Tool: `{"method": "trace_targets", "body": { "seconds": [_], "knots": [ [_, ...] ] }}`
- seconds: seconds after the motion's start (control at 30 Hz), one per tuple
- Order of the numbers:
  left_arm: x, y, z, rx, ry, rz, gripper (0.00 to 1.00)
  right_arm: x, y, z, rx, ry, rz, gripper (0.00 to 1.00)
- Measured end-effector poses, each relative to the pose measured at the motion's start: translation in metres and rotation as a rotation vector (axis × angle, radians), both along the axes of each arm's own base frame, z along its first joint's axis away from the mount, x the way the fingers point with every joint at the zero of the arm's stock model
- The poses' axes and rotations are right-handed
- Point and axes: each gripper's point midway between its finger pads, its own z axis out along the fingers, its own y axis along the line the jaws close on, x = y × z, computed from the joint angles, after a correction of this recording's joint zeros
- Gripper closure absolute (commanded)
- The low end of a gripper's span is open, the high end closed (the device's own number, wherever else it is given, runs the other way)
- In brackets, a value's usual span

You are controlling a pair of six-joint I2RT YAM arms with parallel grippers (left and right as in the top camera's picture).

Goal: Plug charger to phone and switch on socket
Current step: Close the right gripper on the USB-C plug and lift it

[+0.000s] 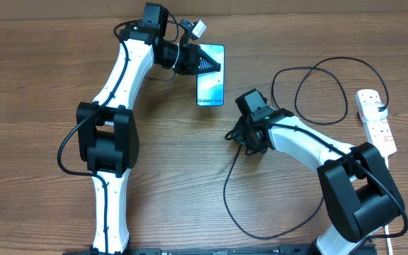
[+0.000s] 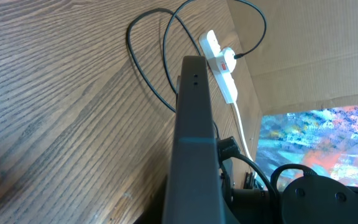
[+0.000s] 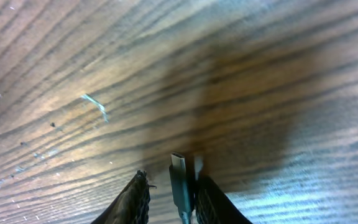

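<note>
Step in hand: plug-in. L gripper [image 1: 202, 62] is clamped on the phone [image 1: 211, 83]; R gripper [image 1: 244, 136] is about to pinch the charger [image 3: 179, 175] tip nearby, not yet touching it. Next we reckon we'd need to line tip w/ phone's port, then go for the socket [image 1: 375, 120] switch.

The words "Galaxy S24" stand in small dark print across the lower end of the phone [image 1: 210, 83].
</note>
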Motion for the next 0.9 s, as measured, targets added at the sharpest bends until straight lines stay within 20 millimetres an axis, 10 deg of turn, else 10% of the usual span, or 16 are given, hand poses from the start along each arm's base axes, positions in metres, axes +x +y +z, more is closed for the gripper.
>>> {"method": "trace_targets", "body": {
  "seconds": [0.2, 0.9],
  "knots": [
    [0.0, 0.0, 0.0, 0.0, 0.0, 0.0, 0.96, 0.001, 0.0, 0.0, -0.008, -0.007, 0.016, 0.96],
    [0.0, 0.0, 0.0, 0.0, 0.0, 0.0, 0.96, -0.005, -0.029, 0.023, -0.227, 0.063, 0.285, 0.96]
  ]
}}
